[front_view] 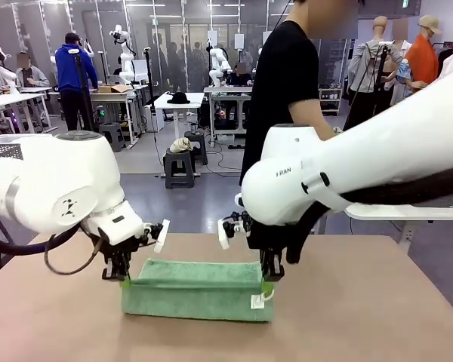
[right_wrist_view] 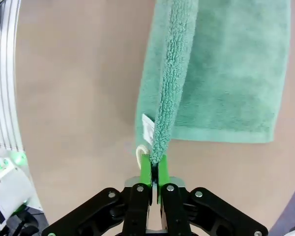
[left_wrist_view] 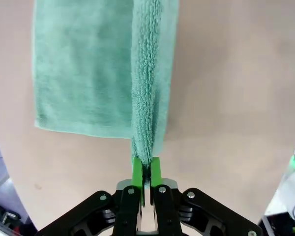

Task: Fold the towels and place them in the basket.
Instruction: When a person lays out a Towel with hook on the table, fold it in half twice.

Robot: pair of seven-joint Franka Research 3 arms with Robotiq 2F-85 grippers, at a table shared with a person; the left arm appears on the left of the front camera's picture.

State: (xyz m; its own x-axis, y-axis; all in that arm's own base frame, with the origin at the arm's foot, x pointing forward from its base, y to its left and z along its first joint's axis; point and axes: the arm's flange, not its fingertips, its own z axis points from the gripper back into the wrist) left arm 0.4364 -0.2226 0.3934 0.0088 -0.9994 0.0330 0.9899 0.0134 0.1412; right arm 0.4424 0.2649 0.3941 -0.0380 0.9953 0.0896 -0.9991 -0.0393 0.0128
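A mint green towel (front_view: 196,292) hangs just above the brown table (front_view: 362,317), its lower part trailing on the surface. My left gripper (front_view: 124,280) is shut on its left top corner and my right gripper (front_view: 266,285) is shut on its right top corner. The left wrist view has the towel (left_wrist_view: 88,73) running away from my pinched green pads (left_wrist_view: 137,173). Seen from the right wrist, the towel (right_wrist_view: 226,73) leaves the pads (right_wrist_view: 145,169) beside a white label (right_wrist_view: 147,129). The basket is only partly in view.
A person in a black shirt (front_view: 287,83) stands at the far side of the table. Bare tabletop lies to the right of the towel and in front of it. Another table's white edge (front_view: 408,213) lies at the right.
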